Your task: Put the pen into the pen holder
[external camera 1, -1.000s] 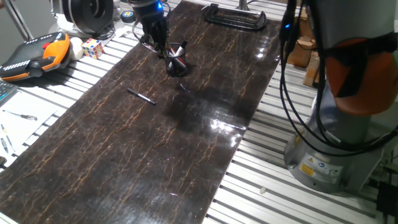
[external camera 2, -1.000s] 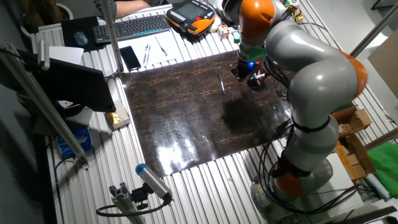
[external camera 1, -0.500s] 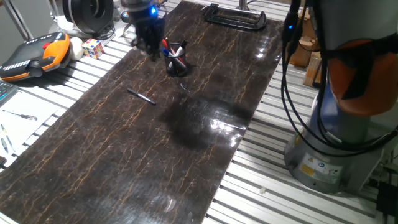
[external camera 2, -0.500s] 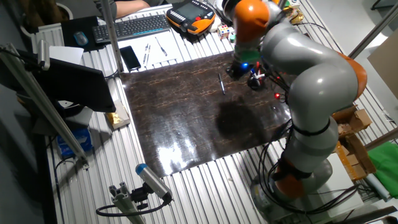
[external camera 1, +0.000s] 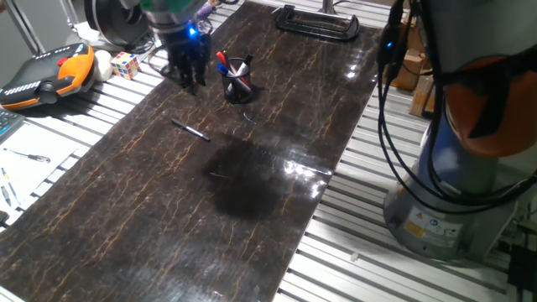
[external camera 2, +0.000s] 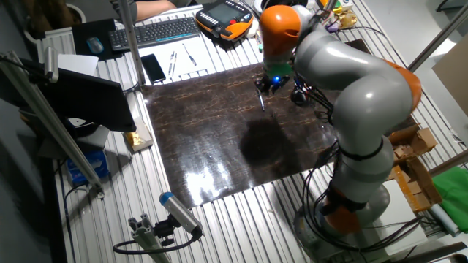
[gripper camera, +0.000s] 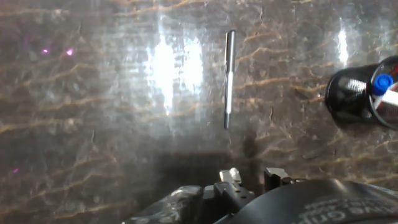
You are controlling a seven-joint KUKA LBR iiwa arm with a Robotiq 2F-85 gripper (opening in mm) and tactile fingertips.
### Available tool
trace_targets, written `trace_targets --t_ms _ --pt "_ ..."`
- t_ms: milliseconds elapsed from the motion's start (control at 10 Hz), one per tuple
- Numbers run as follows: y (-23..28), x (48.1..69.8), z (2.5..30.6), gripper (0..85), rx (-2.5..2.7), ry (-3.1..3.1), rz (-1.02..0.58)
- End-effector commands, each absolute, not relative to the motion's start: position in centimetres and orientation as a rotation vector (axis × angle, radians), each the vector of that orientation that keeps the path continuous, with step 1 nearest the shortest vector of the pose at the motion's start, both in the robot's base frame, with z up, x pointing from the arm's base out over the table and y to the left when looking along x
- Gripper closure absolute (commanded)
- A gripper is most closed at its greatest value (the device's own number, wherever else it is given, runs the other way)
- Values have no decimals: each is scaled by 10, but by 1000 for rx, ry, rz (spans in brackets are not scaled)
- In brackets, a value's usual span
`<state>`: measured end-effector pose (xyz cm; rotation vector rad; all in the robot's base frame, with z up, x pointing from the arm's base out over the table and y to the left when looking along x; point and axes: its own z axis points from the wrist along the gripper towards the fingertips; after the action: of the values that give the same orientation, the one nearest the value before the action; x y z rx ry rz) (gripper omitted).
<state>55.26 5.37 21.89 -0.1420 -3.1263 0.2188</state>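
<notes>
Hand view: pen [gripper camera: 229,78] lies flat on the counter [gripper camera: 93,124], holder [gripper camera: 364,93] cut off at 3 o'clock.
I see bare dark surface all around the pen; my end effector [external camera 1: 186,75] hovers near the counter's far edge, empty, its jaw spacing too blurred to judge.

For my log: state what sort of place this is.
Most likely a robotics lab workbench: a grey-and-orange robot arm stands at a slatted aluminium table, with an orange teach pendant and a keyboard beside it.
</notes>
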Motion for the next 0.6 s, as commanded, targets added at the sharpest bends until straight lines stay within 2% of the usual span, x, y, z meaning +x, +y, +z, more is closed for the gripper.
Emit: trace_targets --t_ms 0,500 --pt "56 560 213 523 -138 -3125 239" --pt "63 588 179 473 -153 -3176 270"
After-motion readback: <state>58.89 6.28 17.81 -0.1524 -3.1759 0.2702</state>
